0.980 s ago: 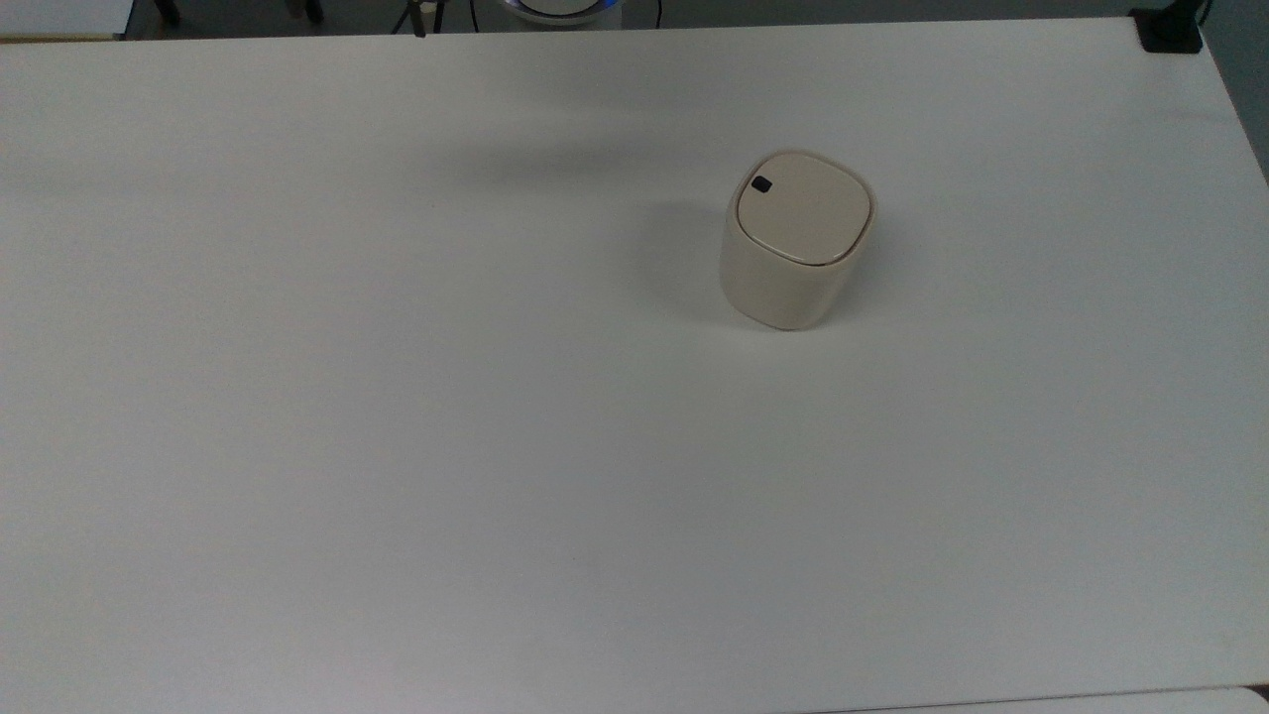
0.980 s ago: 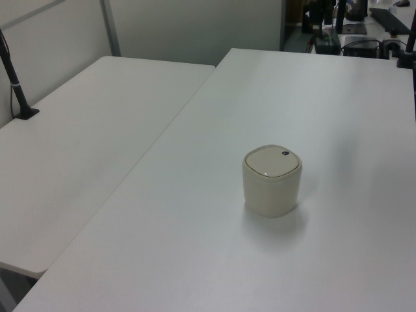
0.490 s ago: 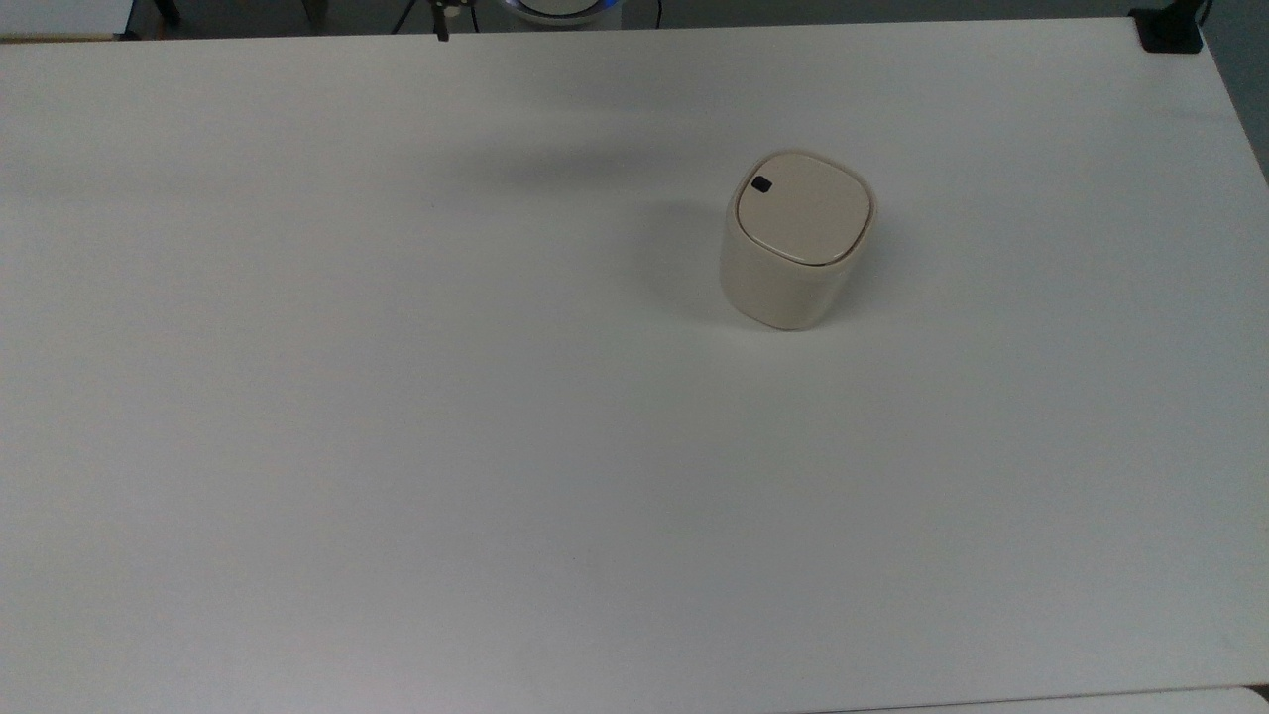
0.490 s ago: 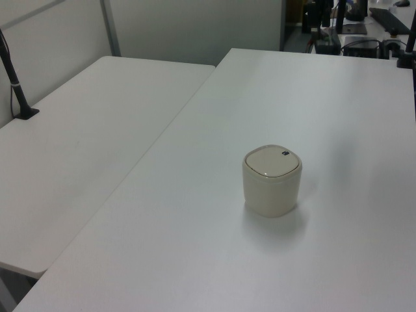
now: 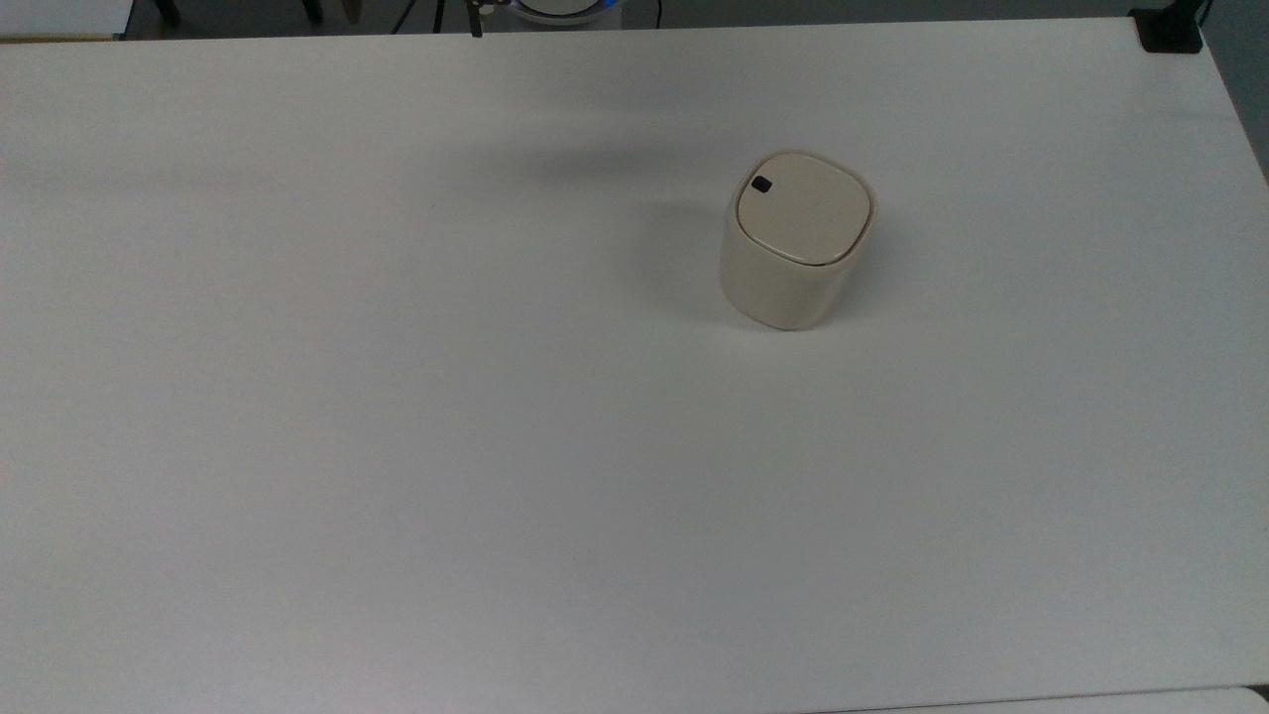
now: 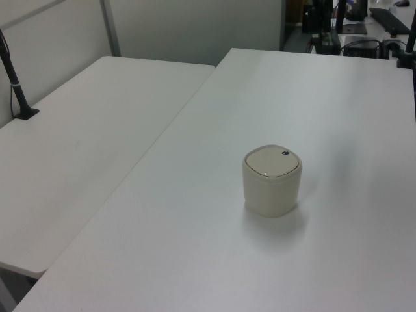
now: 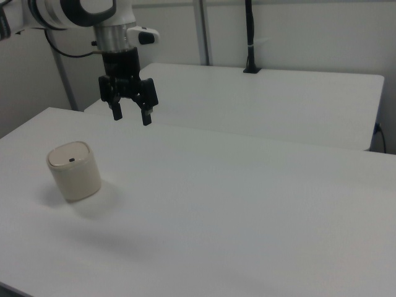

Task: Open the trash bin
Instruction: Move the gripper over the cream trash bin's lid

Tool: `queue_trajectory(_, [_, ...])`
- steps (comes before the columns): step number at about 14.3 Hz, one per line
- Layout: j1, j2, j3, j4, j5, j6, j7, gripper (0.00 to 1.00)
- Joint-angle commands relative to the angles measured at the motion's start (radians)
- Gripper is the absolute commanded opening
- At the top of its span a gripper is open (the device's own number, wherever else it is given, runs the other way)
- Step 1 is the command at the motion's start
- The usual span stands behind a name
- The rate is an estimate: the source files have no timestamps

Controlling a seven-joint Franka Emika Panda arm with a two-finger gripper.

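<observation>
The trash bin (image 7: 74,171) is seen standing upright on the white desk (image 7: 247,204), below the fingers (image 7: 146,116) and toward the right view's left of them, well apart from them. Its flat lid (image 5: 804,207) is shut flush on the cream body, so nothing of the inside can be seen. A small black button (image 5: 761,184) is set near the lid corner at the top view's upper left; in the left view it (image 6: 285,153) is found at the lid's far right corner.

The gripper (image 7: 130,114) is held in the air above the desk, pointing down, with the two black fingers spread apart and nothing between them. A second white desk (image 6: 78,149) is placed alongside, beyond the fingers in the right view.
</observation>
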Motion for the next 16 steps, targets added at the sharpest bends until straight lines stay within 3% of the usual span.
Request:
queue_trajectory(1, [0.039,0.015,-0.001,-0.013,-0.006,0.001,0.004,1.00])
queue_trajectory(4, [0.051,0.030,0.000,-0.010,-0.004,0.056,-0.024,1.00])
queue_trajectory(7, [0.123,0.056,0.000,-0.010,-0.003,0.062,-0.100,0.99])
queue_trajectory(9, [0.166,0.063,0.000,-0.012,-0.001,0.061,-0.178,0.78])
queue_trajectory(14, [0.255,0.064,0.000,-0.013,0.033,0.058,-0.351,0.05])
queue_trajectory(16, [0.306,0.078,0.000,-0.013,0.037,0.059,-0.360,0.00])
